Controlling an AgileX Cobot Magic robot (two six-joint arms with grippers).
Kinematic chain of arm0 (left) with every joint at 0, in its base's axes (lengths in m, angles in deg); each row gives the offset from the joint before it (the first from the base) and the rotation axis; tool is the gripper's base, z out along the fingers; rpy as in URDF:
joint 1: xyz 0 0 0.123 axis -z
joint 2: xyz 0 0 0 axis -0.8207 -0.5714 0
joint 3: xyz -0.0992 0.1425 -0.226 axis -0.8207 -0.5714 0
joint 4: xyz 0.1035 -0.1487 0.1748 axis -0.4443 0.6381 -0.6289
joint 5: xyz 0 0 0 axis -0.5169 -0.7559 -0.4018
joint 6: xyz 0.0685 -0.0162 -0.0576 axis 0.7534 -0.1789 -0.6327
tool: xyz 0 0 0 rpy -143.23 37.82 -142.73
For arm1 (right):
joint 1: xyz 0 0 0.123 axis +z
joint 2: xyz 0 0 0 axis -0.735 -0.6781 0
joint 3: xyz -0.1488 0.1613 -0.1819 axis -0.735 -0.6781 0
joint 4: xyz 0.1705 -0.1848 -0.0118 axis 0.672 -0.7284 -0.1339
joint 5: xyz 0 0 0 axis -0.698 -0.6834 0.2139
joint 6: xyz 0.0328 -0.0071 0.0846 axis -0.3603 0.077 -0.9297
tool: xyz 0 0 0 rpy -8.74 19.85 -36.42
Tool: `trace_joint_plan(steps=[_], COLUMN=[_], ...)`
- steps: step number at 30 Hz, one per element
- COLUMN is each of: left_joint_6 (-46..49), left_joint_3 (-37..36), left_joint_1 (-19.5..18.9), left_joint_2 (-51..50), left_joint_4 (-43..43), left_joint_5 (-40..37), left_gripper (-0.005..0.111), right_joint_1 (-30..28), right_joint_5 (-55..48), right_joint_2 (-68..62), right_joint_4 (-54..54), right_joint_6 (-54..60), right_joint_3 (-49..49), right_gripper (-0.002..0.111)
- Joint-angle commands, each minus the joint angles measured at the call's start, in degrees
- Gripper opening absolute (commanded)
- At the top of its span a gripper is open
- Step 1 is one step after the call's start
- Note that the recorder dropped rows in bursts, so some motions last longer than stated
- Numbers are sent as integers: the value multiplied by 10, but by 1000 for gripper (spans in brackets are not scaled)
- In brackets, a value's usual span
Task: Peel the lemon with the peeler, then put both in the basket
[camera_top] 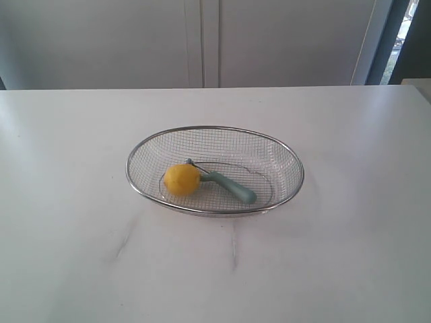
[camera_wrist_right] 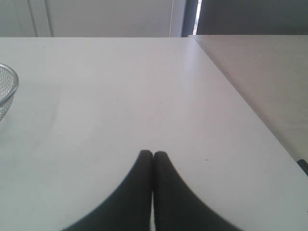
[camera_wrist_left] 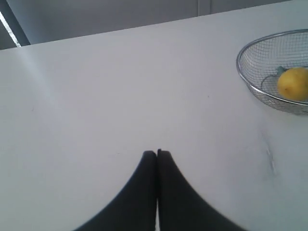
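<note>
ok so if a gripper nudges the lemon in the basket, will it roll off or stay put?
The lemon looks round and smooth, so it would probably roll at a light push. The peeler appears to touch one side of it and would likely block rolling that way. The upward-curving mesh wall of the basket should probably send it back toward the bottom.

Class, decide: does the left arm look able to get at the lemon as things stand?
Probably yes: the lemon lies uncovered in the open-topped basket, bare table between it and the left gripper, whose shut jaws must open first.
</note>
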Motion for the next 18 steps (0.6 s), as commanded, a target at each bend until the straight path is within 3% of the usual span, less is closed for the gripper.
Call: trace_joint_plan(steps=[1, 9, 18], left_joint_6=[1, 1, 3], left_joint_3=[-74, -200, -200], left_joint_1=[-1, -1, -15], left_joint_2=[18, 81, 85], left_joint_4=[2, 2, 2], left_joint_5=[68, 102, 112], left_gripper=[0, 0, 0], right_joint_1=[-5, -5, -5], right_joint_5=[1, 1, 1], right_joint_2=[3, 3, 3], right_joint_4=[-1, -1, -1], right_joint_6=[4, 4, 4], right_joint_3=[-3, -3, -3], right_gripper=[0, 0, 0])
